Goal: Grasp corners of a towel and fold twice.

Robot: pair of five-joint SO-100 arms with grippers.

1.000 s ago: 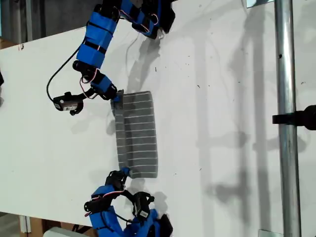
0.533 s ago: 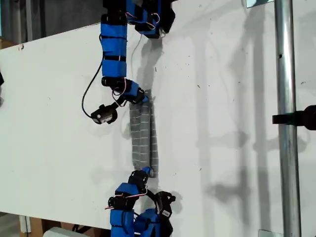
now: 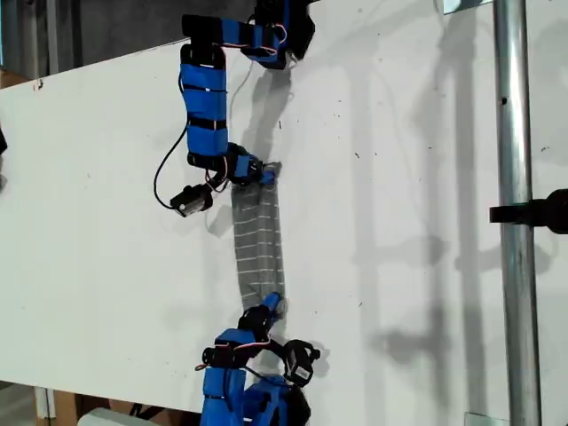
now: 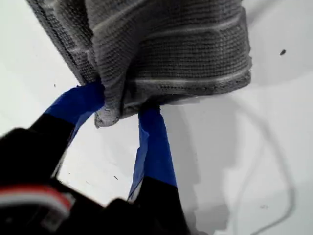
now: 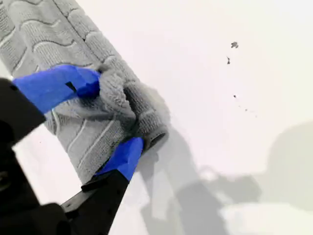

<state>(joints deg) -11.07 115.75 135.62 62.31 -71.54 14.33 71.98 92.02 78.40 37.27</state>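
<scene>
Towel [image 3: 257,240], grey with thin white stripes, lies as a narrow strip near the middle of the white surface [image 3: 399,222] in the exterior view, running from 12 o'clock to 6 o'clock. A blue arm [image 3: 206,106] meets its 12 o'clock end and another arm [image 3: 232,355] its 6 o'clock end; which is which I cannot tell. My first gripper [image 4: 121,104] has its jaws pinched onto bunched layers at one end, with a corner [image 4: 103,118] poking out between them. My second gripper [image 5: 110,115] has its jaws clamped on a rolled, crumpled end of the towel, just above the surface.
</scene>
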